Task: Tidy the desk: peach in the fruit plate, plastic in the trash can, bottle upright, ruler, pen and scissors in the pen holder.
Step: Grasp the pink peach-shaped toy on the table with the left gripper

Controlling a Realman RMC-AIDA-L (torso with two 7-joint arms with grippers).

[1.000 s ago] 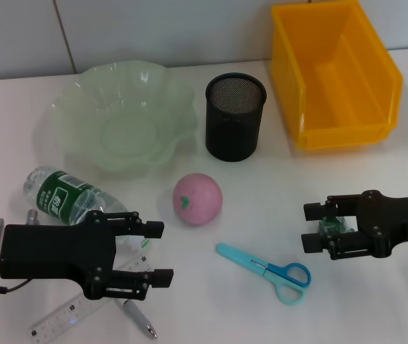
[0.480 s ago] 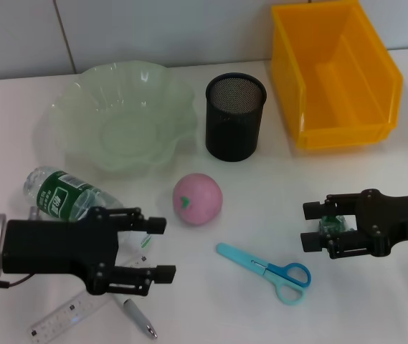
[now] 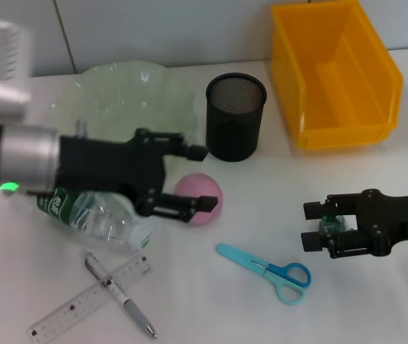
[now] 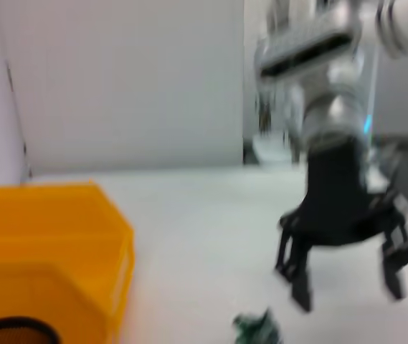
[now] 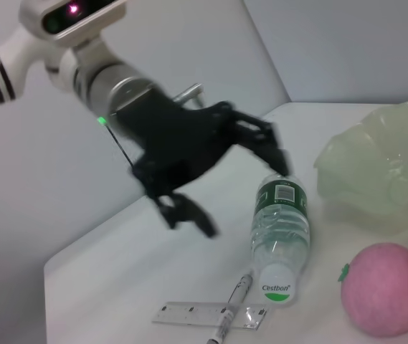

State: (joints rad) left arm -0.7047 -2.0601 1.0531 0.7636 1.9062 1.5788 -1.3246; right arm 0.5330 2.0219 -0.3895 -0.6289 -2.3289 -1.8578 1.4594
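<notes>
**Left gripper closing in on the peach, fingers spread**

Clearly, the left gripper [image 3: 193,179] is the nearer one to the peach [image 3: 202,195]: in the head view it is hanging with its fingers wide apart, one tip near the pen holder [image 3: 235,116] and the other lying across the peach's left flank, so the fruit is sitting just beyond and slightly below the gap. Nothing is being held. Whether the lower finger is touching the peach or merely passing over it, I cannot tell; the right wrist view suggests the gripper is hanging above the desk.

The fruit plate [image 3: 128,93] is lying behind the arm, partly covered by it, close enough that a short carry back should do. The bottle [image 3: 92,211] is lying on its side under the arm, its long axis running from the robot's left toward the peach, cap end nearest the fruit. The ruler [image 3: 92,301] and pen [image 3: 121,295] are crossing each other nearer the robot.

The right gripper [image 3: 311,226] is sitting well to the right, fingers parted, with the green scrap of plastic [image 3: 330,226] resting on the desk below them, not pinched as far as I can see. The scissors [image 3: 268,271] are lying between the two arms, the pen holder [image 3: 336,75] behind.
</notes>
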